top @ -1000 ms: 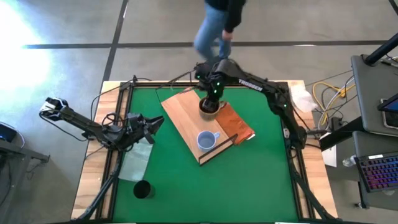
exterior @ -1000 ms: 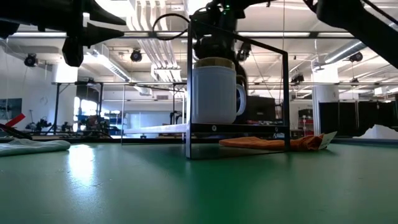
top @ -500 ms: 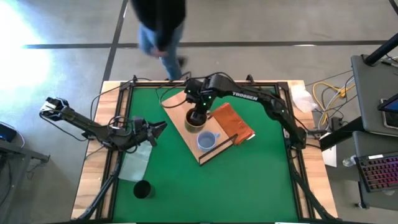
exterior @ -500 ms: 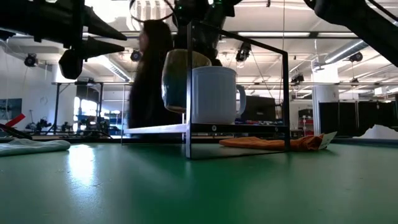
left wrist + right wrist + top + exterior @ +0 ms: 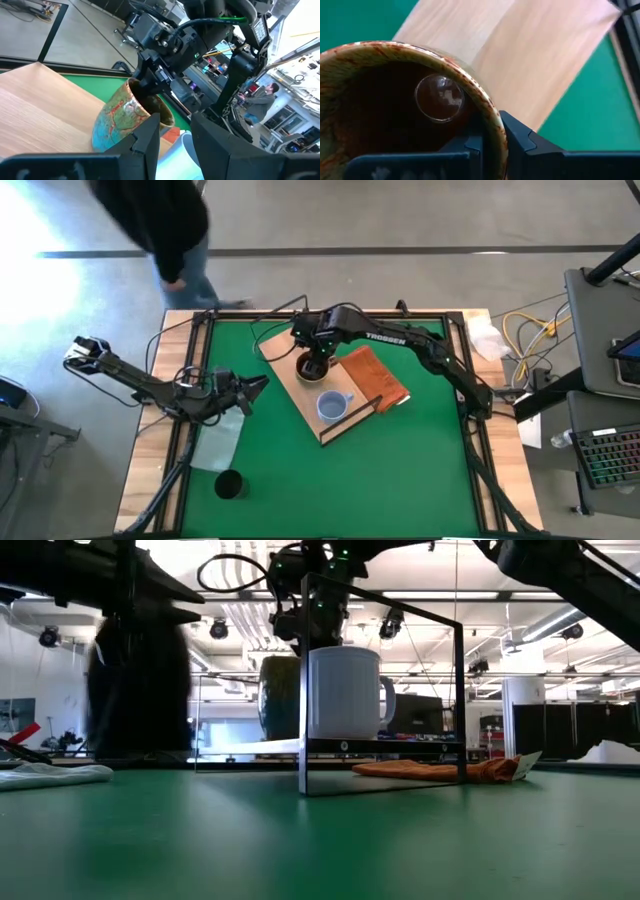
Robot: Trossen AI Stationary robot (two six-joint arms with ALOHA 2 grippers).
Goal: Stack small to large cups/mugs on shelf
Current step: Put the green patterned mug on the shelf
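Note:
My right gripper (image 5: 314, 360) is shut on the brown mug (image 5: 309, 368) over the far part of the tan shelf board (image 5: 285, 355). The light blue-grey mug (image 5: 332, 407) stands upright on the board's near part, handle toward the table's right. The black cup (image 5: 229, 485) stands on the green mat near the front left. My left gripper (image 5: 256, 386) hovers open and empty left of the board, pointing at the brown mug (image 5: 127, 120). My right gripper holds the brown mug by its rim (image 5: 492, 125), one finger (image 5: 470, 145) inside the mug and one (image 5: 522, 137) outside. The fingers come from above, pointing down. The mug is upright (image 5: 125, 122), its base at the board; whether it rests there I cannot tell.
An orange-brown folded cloth (image 5: 377, 380) lies against the board's right side. A pale folded cloth (image 5: 215, 442) lies on the mat at the left. A person (image 5: 165, 230) walks on the floor beyond the table's far left corner. Cables and a keyboard sit off the right edge.
My right gripper has carried the brown mug toward the table's left and a little nearer, and lowered it; the mug now shows left of the blue-grey mug instead of behind it. The person has walked leftward behind the table.

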